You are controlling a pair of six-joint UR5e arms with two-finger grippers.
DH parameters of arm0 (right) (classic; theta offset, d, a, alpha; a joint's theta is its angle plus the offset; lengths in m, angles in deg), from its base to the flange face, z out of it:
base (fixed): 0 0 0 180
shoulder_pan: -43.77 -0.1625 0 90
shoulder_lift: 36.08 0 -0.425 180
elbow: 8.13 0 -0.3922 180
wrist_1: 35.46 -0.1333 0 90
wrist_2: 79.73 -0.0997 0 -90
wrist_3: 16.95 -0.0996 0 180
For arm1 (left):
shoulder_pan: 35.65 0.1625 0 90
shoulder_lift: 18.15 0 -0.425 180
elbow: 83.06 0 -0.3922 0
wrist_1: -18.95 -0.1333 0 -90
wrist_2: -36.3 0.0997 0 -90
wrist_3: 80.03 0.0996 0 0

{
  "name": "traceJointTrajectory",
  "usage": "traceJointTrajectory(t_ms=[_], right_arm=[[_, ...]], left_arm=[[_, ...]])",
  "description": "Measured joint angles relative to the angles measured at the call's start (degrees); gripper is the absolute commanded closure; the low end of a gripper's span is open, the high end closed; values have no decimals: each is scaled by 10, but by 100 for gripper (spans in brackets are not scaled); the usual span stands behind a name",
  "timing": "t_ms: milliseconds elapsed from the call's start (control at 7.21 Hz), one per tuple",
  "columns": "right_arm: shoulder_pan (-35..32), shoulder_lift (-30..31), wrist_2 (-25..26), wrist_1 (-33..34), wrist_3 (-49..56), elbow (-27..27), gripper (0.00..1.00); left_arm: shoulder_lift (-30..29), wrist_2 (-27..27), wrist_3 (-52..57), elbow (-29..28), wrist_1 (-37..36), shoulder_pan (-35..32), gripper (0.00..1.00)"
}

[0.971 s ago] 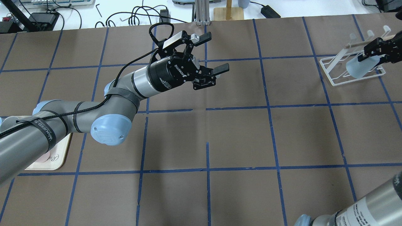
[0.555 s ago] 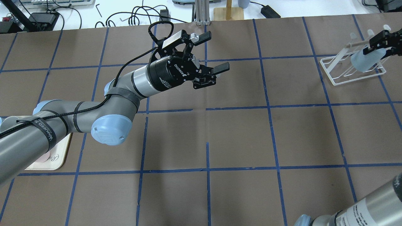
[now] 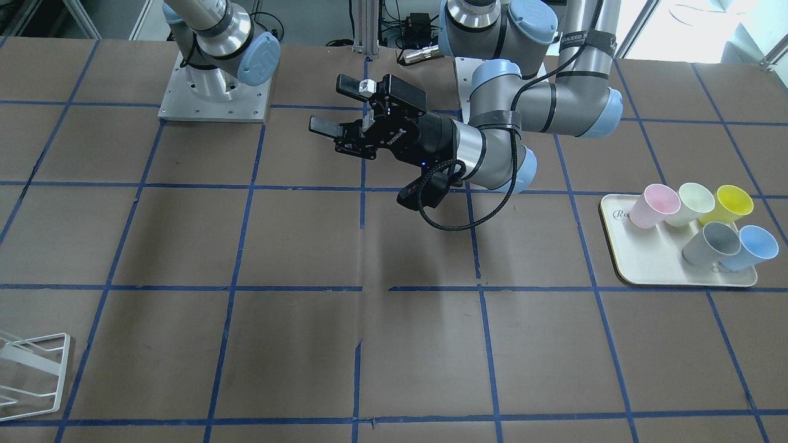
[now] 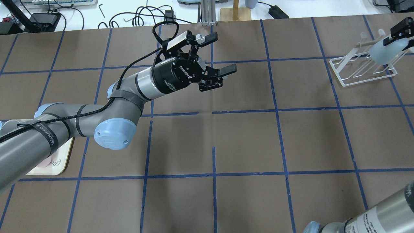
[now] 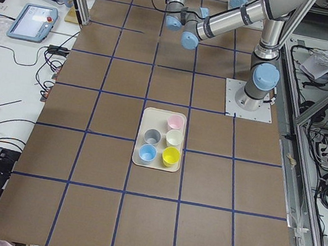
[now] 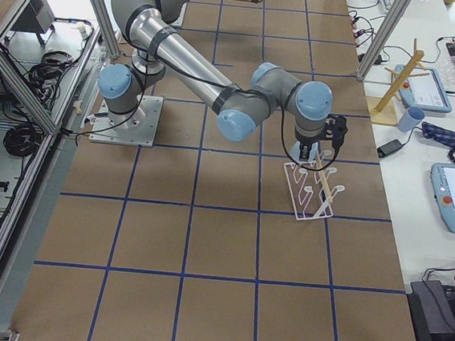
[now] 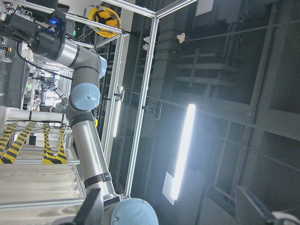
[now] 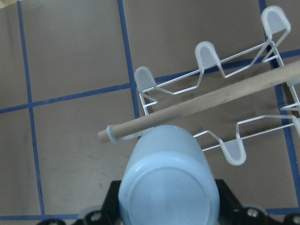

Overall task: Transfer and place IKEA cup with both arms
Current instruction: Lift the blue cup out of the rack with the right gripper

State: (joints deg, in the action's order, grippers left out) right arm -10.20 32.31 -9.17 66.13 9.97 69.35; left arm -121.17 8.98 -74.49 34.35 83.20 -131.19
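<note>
My right gripper (image 4: pixel 390 41) is shut on the light blue IKEA cup (image 4: pixel 384 51) and holds it tilted above the white wire rack (image 4: pixel 362 73) at the far right. In the right wrist view the cup's base (image 8: pixel 168 180) faces the camera, with the rack (image 8: pixel 201 82) and its wooden dowel (image 8: pixel 211 101) just beyond. My left gripper (image 4: pixel 221 54) is open and empty, held above the table's middle back; it also shows in the front view (image 3: pixel 333 106). A second light blue cup (image 3: pixel 752 247) stands on the tray (image 3: pixel 652 271).
The cream tray also holds a pink cup (image 3: pixel 655 206), a pale cup (image 3: pixel 692 203), a yellow cup (image 3: pixel 731 204) and a grey cup (image 3: pixel 714 243). Cables and devices lie beyond the table's far edge (image 4: pixel 145 14). The rack's corner shows in the front view (image 3: pixel 31 369).
My right gripper has moved up and toward the far right with the cup, which has risen off the rack's wires. The left arm has not moved.
</note>
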Motion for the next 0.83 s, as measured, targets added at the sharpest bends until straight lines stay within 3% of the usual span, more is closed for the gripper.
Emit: traceJointTrajectory(t_ms=[555, 832], right_arm=[[-23, 100, 2, -109, 12, -2, 82], [-75, 145, -20, -182, 25, -2, 83]], left_arm=[[1, -1, -1, -1, -9, -1, 0], [0, -1, 0, -1, -10, -1, 0]])
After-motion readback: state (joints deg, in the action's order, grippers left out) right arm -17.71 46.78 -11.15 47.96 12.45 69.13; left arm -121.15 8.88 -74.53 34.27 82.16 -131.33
